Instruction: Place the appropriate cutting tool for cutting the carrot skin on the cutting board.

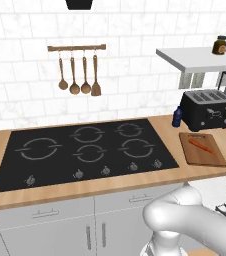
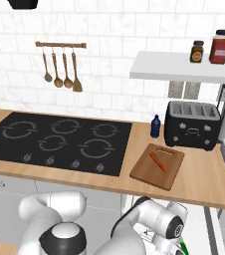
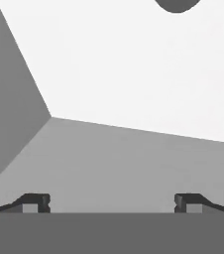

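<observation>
The reddish-brown cutting board (image 1: 207, 157) (image 2: 148, 173) lies on the counter right of the cooktop. The thin orange carrot (image 1: 201, 145) (image 2: 159, 161) rests on it. My arm bends down below the counter's front edge at the right. In the hand view my gripper (image 3: 112, 203) is open, its dark fingertips (image 3: 34, 202) wide apart with nothing between them, facing flat pale and grey surfaces. A small black forked shape (image 1: 224, 209), probably the peeler, shows low beside the arm. A green tip (image 2: 183, 247), likely the knife handle, pokes out beside the arm.
A black cooktop (image 1: 85, 150) takes up the counter's left and middle. A black toaster (image 1: 206, 109) and a small blue bottle (image 1: 177, 117) stand behind the board. A shelf (image 2: 184, 67) with jars hangs above. Wooden utensils (image 1: 77, 75) hang on the wall.
</observation>
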